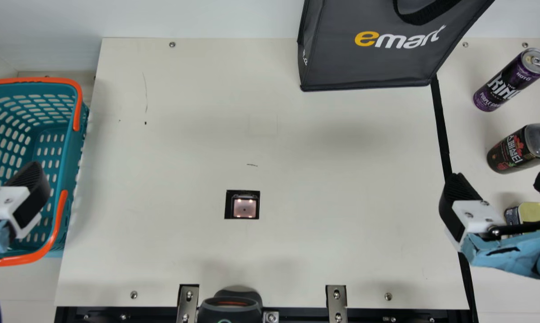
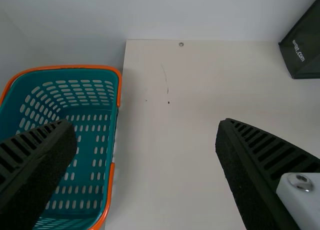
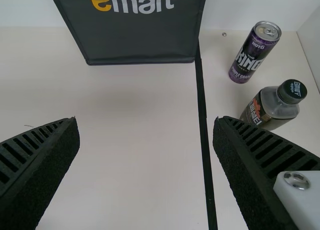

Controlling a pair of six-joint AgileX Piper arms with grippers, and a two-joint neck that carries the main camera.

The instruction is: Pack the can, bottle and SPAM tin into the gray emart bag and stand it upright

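Where the gray emart bag stands: we see the gray emart bag [image 1: 333, 69] upright at the far edge of the table, right of the middle, a black strap [image 1: 420, 19] drooping over its front.
Can: the purple can [image 1: 505, 85] stands upright outside the bag, to its right, on the far right part of the table.
Bottle: we find the bottle [image 1: 514, 150] upright on our side of the can, apart from it, with a dark cap [image 3: 292, 91].
SPAM tin: nearer to us than the bottle, the SPAM tin [image 1: 533, 212] shows a golden top, partly hidden by our right gripper [image 1: 498, 177].
Right jaws: wide apart, nothing between them; they hang above the table's right side, close to the tin in the main view.
Left jaws: our left gripper [image 1: 28, 181] hangs over the basket side, its jaws wide apart and holding nothing.
Black strip: the black strip [image 1: 440, 121] runs from the bag's right corner towards us, with the can, bottle and tin all to its right.
Basket: a teal basket [image 1: 66, 157] with orange handles sits beside the table's left edge.
Cream table: the cream table [image 1: 185, 134] has a small dark square panel [image 1: 244, 207] set near its middle.
Near edge: a dark rounded device [image 1: 229, 312] sits between two metal brackets [image 1: 188, 303].
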